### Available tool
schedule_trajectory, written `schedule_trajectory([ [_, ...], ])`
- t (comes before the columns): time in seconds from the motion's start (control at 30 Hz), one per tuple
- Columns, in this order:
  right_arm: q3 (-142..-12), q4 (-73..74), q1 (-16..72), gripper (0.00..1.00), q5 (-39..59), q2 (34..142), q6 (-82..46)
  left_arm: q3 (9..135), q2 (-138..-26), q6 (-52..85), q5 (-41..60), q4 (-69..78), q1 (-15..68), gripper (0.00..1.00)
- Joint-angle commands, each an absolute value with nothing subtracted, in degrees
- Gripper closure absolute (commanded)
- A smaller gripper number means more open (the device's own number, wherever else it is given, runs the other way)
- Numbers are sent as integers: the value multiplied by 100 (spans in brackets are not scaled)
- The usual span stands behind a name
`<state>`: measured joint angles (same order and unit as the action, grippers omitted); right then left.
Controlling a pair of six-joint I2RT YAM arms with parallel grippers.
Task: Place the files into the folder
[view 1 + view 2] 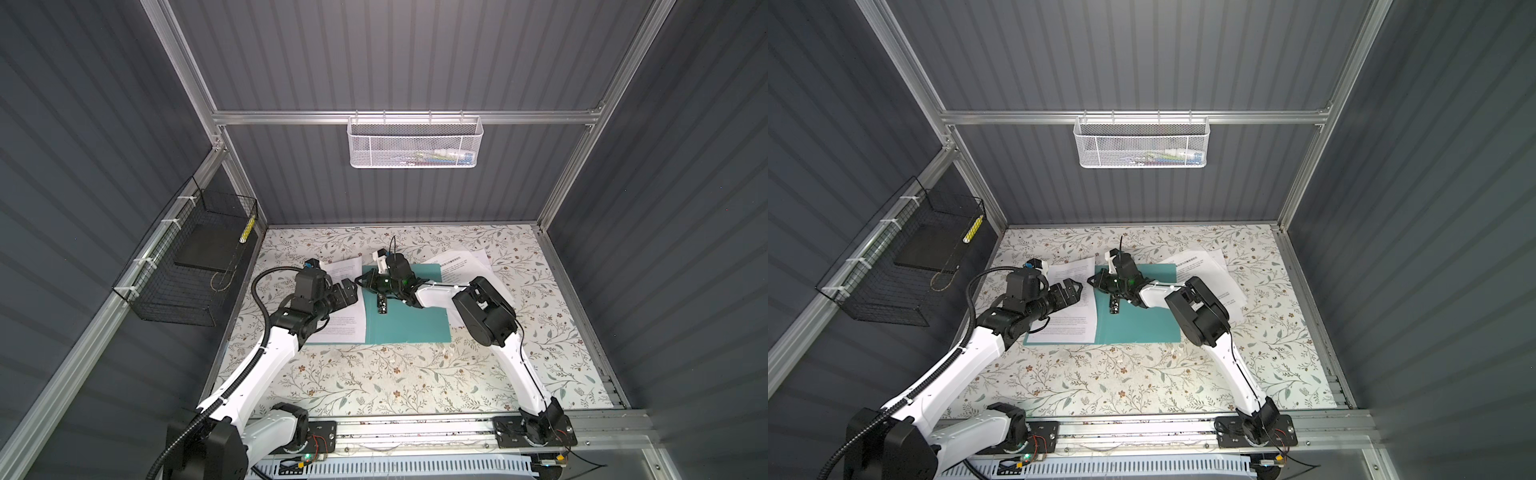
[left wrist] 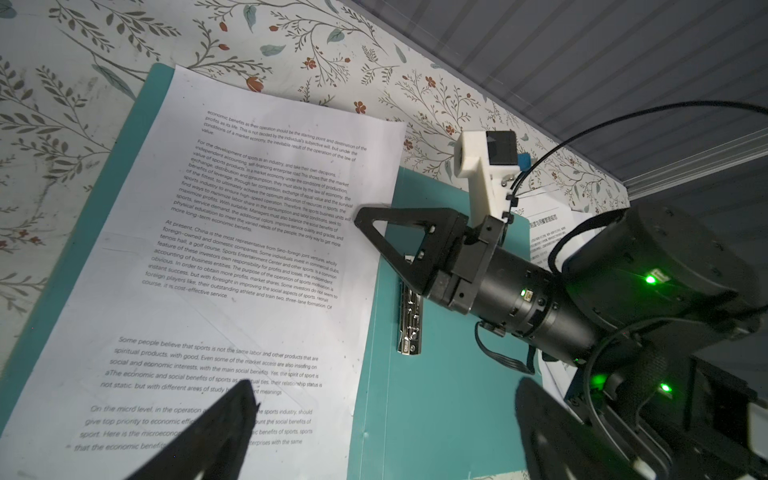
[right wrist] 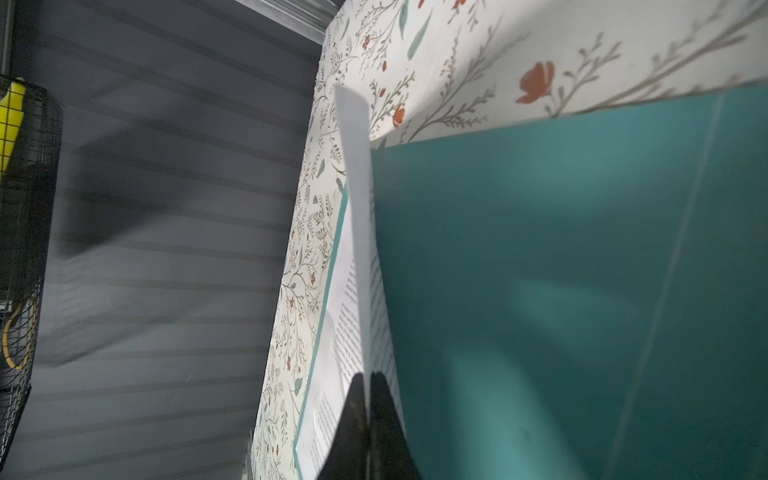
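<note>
The teal folder (image 1: 411, 324) (image 1: 1142, 324) lies open on the floral table, with its metal clip (image 2: 409, 324) near the spine. One printed sheet of the files (image 1: 345, 328) (image 2: 249, 249) covers the folder's left half. My right gripper (image 1: 360, 279) (image 3: 368, 378) is shut on that sheet's edge by the spine, and the pinched edge (image 3: 357, 208) stands up a little. Just left of it, my left gripper (image 1: 353, 286) (image 2: 386, 399) hovers open over the sheet and spine, holding nothing. More files (image 1: 461, 266) (image 1: 1204, 266) lie at the back right, partly under my right arm.
A black wire basket (image 1: 166, 299) on the left wall holds a dark grey slab (image 1: 208, 249). A white mesh basket (image 1: 415, 141) hangs on the back wall. An aluminium rail (image 1: 415, 428) runs along the table's front edge.
</note>
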<state>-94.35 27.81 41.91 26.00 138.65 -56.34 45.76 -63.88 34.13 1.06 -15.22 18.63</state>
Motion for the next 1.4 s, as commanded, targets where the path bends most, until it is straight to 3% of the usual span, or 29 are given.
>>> schedule_trajectory([
  [0.0, -9604, 2683, 4228, 100, 2711, 13994, -5537, 4507, -6398, 3414, 80, -1547, 1819, 2],
  [1.37, -9551, 2497, 4219, 100, 2394, 13990, -5946, 4472, -6437, 3437, 53, -1554, 1819, 2],
])
